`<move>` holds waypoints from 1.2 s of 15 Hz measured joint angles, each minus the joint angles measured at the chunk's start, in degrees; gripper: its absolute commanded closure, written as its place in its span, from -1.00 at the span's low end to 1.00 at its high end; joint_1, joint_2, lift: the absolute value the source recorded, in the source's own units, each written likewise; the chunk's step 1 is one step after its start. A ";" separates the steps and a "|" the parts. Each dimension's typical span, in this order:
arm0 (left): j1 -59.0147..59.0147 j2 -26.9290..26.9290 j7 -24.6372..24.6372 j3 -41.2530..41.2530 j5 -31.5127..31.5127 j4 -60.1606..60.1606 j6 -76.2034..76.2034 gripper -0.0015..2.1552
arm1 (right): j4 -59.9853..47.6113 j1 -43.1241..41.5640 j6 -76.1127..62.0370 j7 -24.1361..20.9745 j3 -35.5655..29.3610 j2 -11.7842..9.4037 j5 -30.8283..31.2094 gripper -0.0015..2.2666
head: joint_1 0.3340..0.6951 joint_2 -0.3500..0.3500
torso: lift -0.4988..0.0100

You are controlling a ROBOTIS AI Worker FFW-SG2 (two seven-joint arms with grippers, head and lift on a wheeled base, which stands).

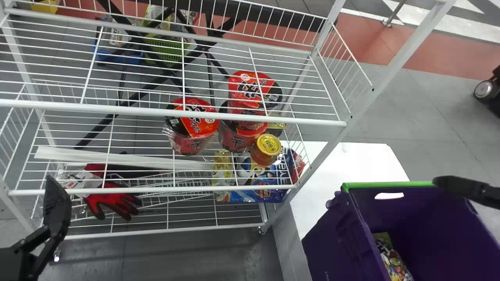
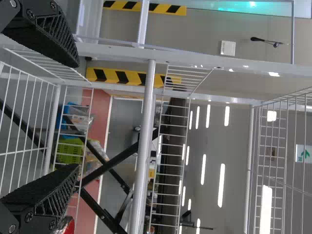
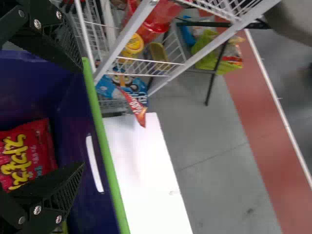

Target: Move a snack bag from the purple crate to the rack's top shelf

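Lettering (image 3: 17, 161), perhaps Korean, on red snack bag (image 3: 43, 139) in purple crate (image 3: 73, 109)

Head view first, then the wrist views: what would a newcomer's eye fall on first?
Probably the red cups grouped inside the white rack, then the deep purple crate with its green rim at the head view's lower right. In the right wrist view, a bright red bag with yellow lettering stands out inside that crate, near the open right pincer.
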 measured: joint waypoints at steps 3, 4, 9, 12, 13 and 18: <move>-0.23 0.05 0.51 0.14 0.04 0.89 -0.41 -0.93 | 1.28 2.73 0.00 2.71 6.96 -0.10 7.73 -0.85 | 1.00 -1.00 | -0.85; -0.44 0.07 0.61 0.20 0.06 1.46 -0.59 -0.93 | 2.64 3.32 0.00 3.95 8.75 -0.01 9.22 -0.85 | 1.00 -1.00 | -0.85; -1.55 0.05 0.49 0.50 0.76 3.62 -1.89 -0.93 | 13.48 4.29 -0.97 5.28 15.29 -0.12 13.78 -0.85 | 1.00 -1.00 | -0.85; -1.71 0.06 0.46 0.37 0.98 3.62 -2.15 -0.93 | 19.76 3.22 -7.16 5.74 19.06 -1.43 17.12 -0.85 | 1.00 -1.00 | -0.85; -1.72 0.09 0.46 0.37 1.02 3.61 -2.27 -0.93 | 22.09 2.40 -9.32 5.65 20.26 -1.89 18.16 -0.85 | 1.00 -1.00 | -0.85; -1.78 0.25 0.32 0.82 1.55 3.57 -2.28 -0.93 | 35.40 -0.41 -28.98 4.70 26.59 -3.58 22.71 -0.85 | 1.00 -1.00 | -0.85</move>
